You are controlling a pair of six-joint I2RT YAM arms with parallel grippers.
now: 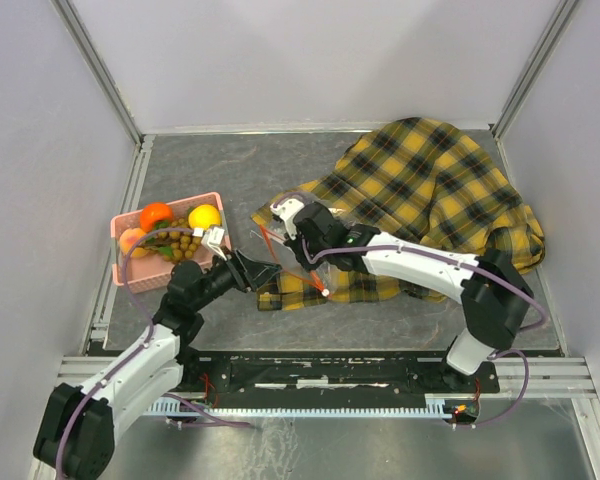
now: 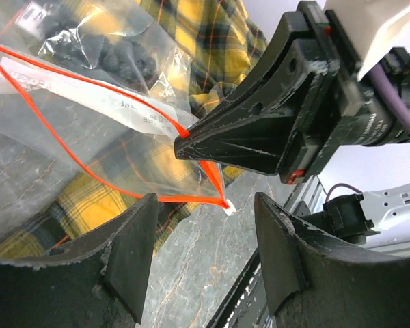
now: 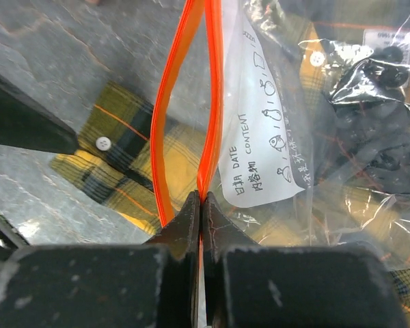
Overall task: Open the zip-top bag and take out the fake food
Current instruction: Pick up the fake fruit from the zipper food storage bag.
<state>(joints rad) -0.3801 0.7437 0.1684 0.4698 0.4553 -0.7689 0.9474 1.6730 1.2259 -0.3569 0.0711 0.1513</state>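
From above, we count two grippers, one bag, one basket and one cloth. The bag is held up mid-table over the cloth's left end. The right gripper holds the bag, and the left gripper is just at the bag's 9 o'clock. Further out at 9 o'clock, the basket holds three round fruits, one orange, one yellow and one peach-coloured, plus one grape bunch.

From the left wrist, we see our left gripper with its two fingers apart and nothing between them. The bag spreads from 9 to 12 o'clock, and the corner of its zip strip is just ahead of the gap. The right gripper comes in from 3 o'clock and is pinched on that strip. Inside the bag we make out one white label and a cluster of dark berries, too bunched to count.

From the right wrist, the right gripper has its jaws pressed together on the zip strip, whose two tracks part toward 12 o'clock. The label is at 1 o'clock and the berries at 2 o'clock, inside the bag. Two white buttons show on the cloth.
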